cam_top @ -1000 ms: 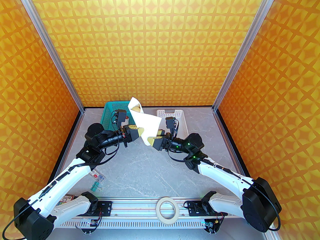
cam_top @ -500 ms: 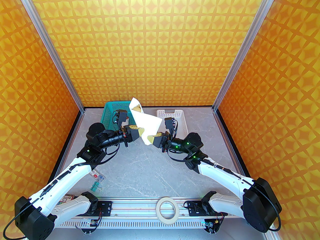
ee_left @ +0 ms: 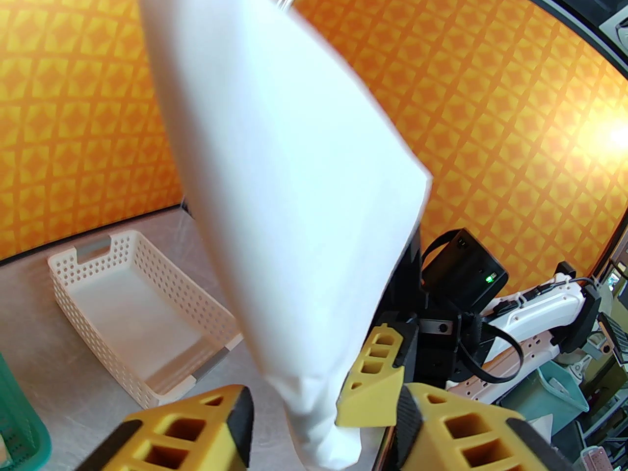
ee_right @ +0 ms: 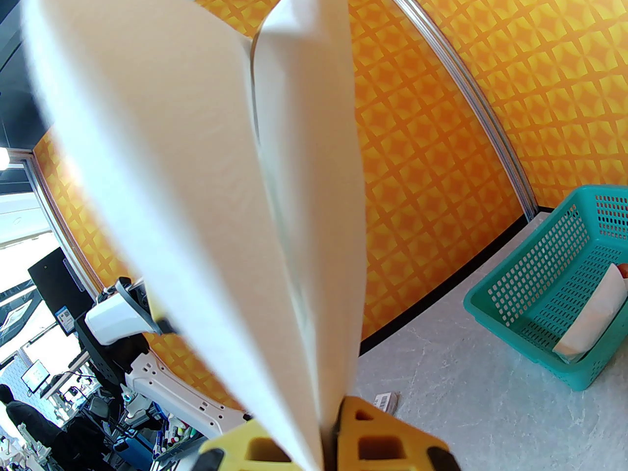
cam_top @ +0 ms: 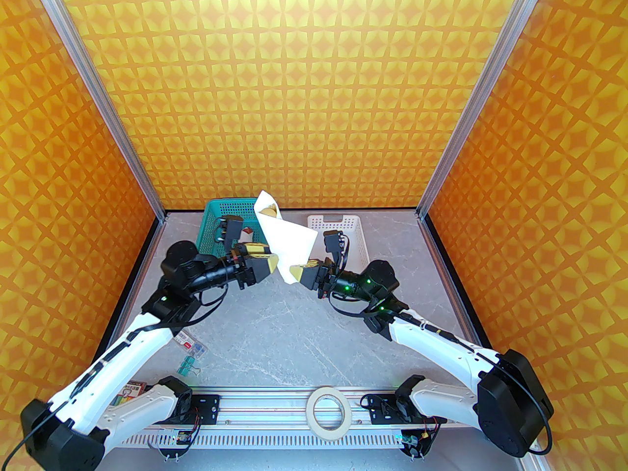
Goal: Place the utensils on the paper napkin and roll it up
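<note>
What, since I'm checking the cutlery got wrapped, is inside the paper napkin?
A rounded tan utensil tip peeks from the open top end of the paper napkin. The paper hides everything else inside.

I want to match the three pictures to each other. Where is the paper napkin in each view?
Top external: paper napkin, centre, held up in the air.
Left wrist: centre, a tall sheet from top edge to bottom.
Right wrist: left and centre, rising from the bottom edge.
Shared landmark: teal basket, behind the napkin from above; bottom left corner; right side.
</note>
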